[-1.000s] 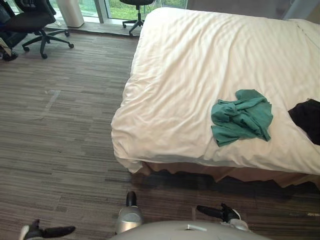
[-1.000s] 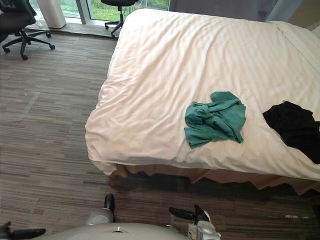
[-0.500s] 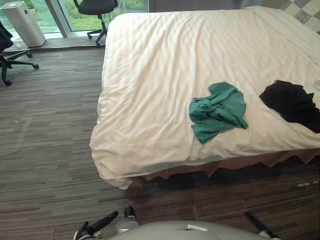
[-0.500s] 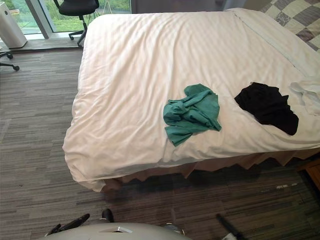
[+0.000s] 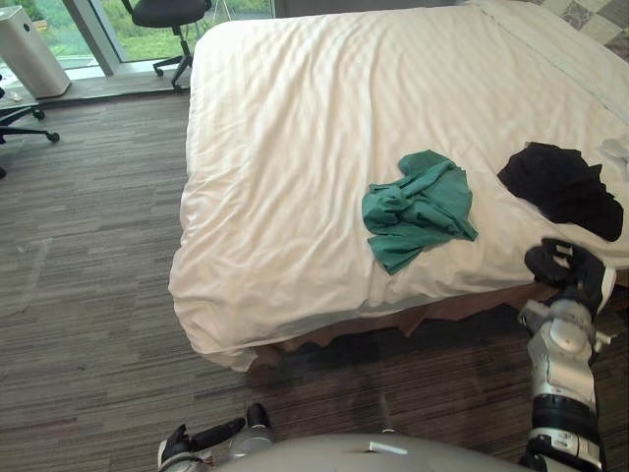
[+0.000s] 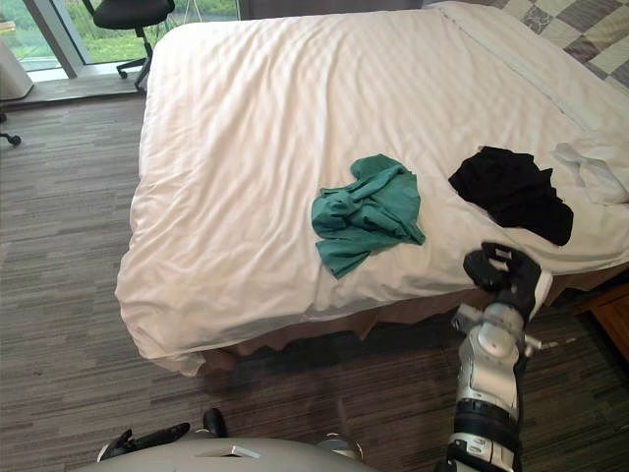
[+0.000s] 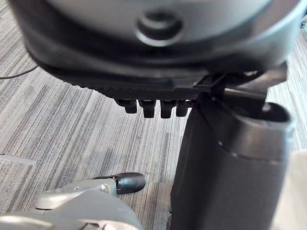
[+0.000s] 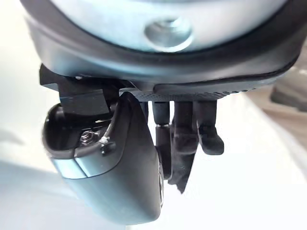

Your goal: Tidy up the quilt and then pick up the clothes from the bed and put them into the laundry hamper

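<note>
A white quilt (image 5: 314, 128) lies spread over the bed. On it are a crumpled green garment (image 5: 418, 208), a black garment (image 5: 560, 187) to its right, and a white piece of clothing (image 6: 590, 167) at the far right edge. My right hand (image 6: 506, 270) is raised at the bed's near edge, just below the black garment, with its fingers (image 8: 196, 124) curled and nothing seen in them. Low by the floor on the left, my left hand (image 5: 197, 442) hangs open with straight fingers (image 7: 153, 108).
A black office chair (image 5: 167, 15) and a white standing appliance (image 5: 29, 49) stand by the window at the far left. A checked cover (image 6: 580, 25) lies at the bed's head. A brown wooden piece (image 6: 614, 329) sits at the right, beside the bed. Striped floor runs along the bed's left and near sides.
The camera has swung to the right. My right arm has risen from low down to the bed's near edge and its fingers have curled. The left hand stays low.
</note>
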### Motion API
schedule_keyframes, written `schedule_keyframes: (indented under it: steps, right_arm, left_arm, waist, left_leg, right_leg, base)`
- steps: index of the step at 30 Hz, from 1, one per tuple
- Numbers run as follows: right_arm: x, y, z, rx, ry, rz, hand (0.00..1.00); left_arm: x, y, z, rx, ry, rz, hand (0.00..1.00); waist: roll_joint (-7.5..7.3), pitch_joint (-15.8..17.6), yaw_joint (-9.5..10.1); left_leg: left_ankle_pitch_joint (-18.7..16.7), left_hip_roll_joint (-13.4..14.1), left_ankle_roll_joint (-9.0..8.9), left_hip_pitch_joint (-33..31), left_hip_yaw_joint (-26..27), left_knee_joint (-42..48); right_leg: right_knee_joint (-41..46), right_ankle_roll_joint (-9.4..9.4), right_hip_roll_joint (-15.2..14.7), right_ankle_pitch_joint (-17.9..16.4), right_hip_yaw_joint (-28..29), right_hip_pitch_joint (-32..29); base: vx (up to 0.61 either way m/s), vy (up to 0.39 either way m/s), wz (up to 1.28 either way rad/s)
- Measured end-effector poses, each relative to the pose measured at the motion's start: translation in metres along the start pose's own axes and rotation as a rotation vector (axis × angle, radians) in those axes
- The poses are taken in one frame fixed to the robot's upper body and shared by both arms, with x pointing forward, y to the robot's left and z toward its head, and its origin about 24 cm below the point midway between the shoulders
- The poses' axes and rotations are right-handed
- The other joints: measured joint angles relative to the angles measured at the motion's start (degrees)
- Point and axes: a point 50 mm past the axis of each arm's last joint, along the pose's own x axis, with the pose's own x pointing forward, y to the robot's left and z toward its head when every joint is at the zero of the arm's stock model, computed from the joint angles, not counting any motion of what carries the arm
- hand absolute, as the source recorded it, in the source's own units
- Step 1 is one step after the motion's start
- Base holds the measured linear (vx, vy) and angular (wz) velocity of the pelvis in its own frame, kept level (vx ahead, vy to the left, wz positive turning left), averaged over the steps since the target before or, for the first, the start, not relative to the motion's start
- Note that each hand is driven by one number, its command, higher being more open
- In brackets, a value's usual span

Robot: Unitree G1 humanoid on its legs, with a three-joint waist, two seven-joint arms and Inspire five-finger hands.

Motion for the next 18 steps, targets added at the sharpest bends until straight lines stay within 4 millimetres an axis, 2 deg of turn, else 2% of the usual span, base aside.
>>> schedule_keyframes:
  steps: [2,4,5,6,8,9,12,13,14,15,16,18]
  right_arm:
    - [0.007,0.031,0.025,0.01,-0.09,0.106,0.0]
    - [0.008,0.053,0.042,0.022,-0.149,0.182,0.0]
    - [0.007,0.078,0.059,0.041,-0.203,0.267,0.0]
    - [0.006,0.087,0.067,0.053,-0.224,0.304,0.0]
    - [0.0,0.124,0.104,0.07,-0.334,0.429,0.0]
    - [-0.002,0.131,0.112,0.073,-0.36,0.457,0.0]
    - [-0.015,0.168,0.165,0.113,-0.503,0.588,0.0]
    - [-0.018,0.173,0.176,0.123,-0.533,0.608,0.0]
    - [-0.024,0.183,0.202,0.157,-0.605,0.643,0.0]
    - [-0.027,0.188,0.212,0.176,-0.628,0.658,0.0]
    - [-0.032,0.194,0.229,0.208,-0.663,0.681,0.0]
    - [-0.04,0.206,0.249,0.251,-0.688,0.711,0.0]
  left_arm:
    - [0.0,-0.002,0.003,0.025,-0.015,-0.014,1.0]
    - [0.0,-0.003,0.005,0.046,-0.023,-0.02,1.0]
    - [0.0,-0.005,0.006,0.052,-0.028,-0.024,1.0]
    - [0.0,-0.005,0.007,0.051,-0.031,-0.026,1.0]
    - [0.0,-0.011,0.012,0.06,-0.05,-0.039,1.0]
    - [0.0,-0.011,0.013,0.059,-0.055,-0.041,1.0]
    - [0.0,-0.017,0.022,0.044,-0.08,-0.046,1.0]
    - [0.0,-0.018,0.024,0.04,-0.088,-0.047,1.0]
    - [0.0,-0.02,0.032,0.016,-0.113,-0.047,1.0]
    - [0.0,-0.021,0.035,0.008,-0.122,-0.046,1.0]
    - [0.0,-0.024,0.043,0.001,-0.144,-0.046,1.0]
    - [-0.001,-0.029,0.056,-0.03,-0.188,-0.056,1.0]
  waist:
    - [-0.61,0.2,-0.04]
    - [-0.63,0.3,0.02]
    - [-0.52,0.2,0.18]
    - [-0.39,0.2,0.29]
    - [0.25,0.2,1.87]
    - [0.28,0.3,2.33]
    - [0.59,1.0,5.13]
    - [0.49,1.3,5.47]
    - [0.28,2.5,6.58]
    - [0.14,3.2,7.0]
    - [-0.1,4.6,8.09]
    - [-0.05,7.7,9.84]
  left_leg:
    - [0.2,-0.1,0.06,0.0,-0.1,0.0]
    - [0.2,-0.1,0.07,-0.2,-0.3,0.0]
    - [0.5,-0.1,0.19,-0.7,-0.6,0.0]
    - [0.6,0.0,0.26,-1.1,-0.8,0.0]
    - [1.5,0.9,0.6,-2.9,-2.0,0.3]
    - [2.0,1.1,0.88,-3.3,-2.5,0.3]
    - [3.1,2.3,1.14,-4.7,-4.7,0.3]
    - [3.1,2.3,1.07,-5.2,-5.2,0.3]
    - [3.5,2.3,0.98,-6.7,-6.7,0.3]
    - [3.9,2.3,1.01,-7.4,-7.2,0.3]
    - [4.6,2.3,1.03,-8.9,-8.2,0.3]
    - [5.9,2.3,1.12,-11.5,-10.0,0.2]
  right_leg:
    - [0.0,0.17,0.0,0.1,-0.1,0.0]
    - [0.0,0.31,0.0,0.2,-0.3,-0.1]
    - [0.0,0.64,0.1,0.5,-0.4,-0.3]
    - [0.0,0.82,0.1,0.8,-0.4,-0.7]
    - [-0.1,0.01,1.2,2.6,-0.2,-2.2]
    - [-0.1,-0.32,1.3,3.1,-0.3,-2.3]
    - [-0.2,-1.06,2.8,5.5,-1.1,-2.7]
    - [-0.2,-1.05,2.8,5.5,-1.3,-2.9]
    - [-0.2,-1.06,3.0,5.5,-2.5,-3.4]
    - [-0.2,-1.06,3.1,5.5,-3.0,-3.8]
    - [-0.2,-1.06,3.2,5.5,-3.8,-4.6]
    - [-0.2,-1.22,3.3,5.3,-5.1,-5.8]
  base:
    - [0.0,0.0,0.0]
    - [0.01,-0.001,0.04]
    - [0.02,-0.005,0.08]
    - [0.02,-0.007,0.06]
    - [0.0,0.0,0.0]
    - [-0.02,-0.009,0.12]
    - [-0.04,0.003,0.25]
    - [-0.07,0.024,0.42]
    - [-0.08,0.021,0.4]
    - [-0.12,0.025,0.45]
    - [-0.15,0.027,0.37]
    - [-0.2,0.04,0.43]
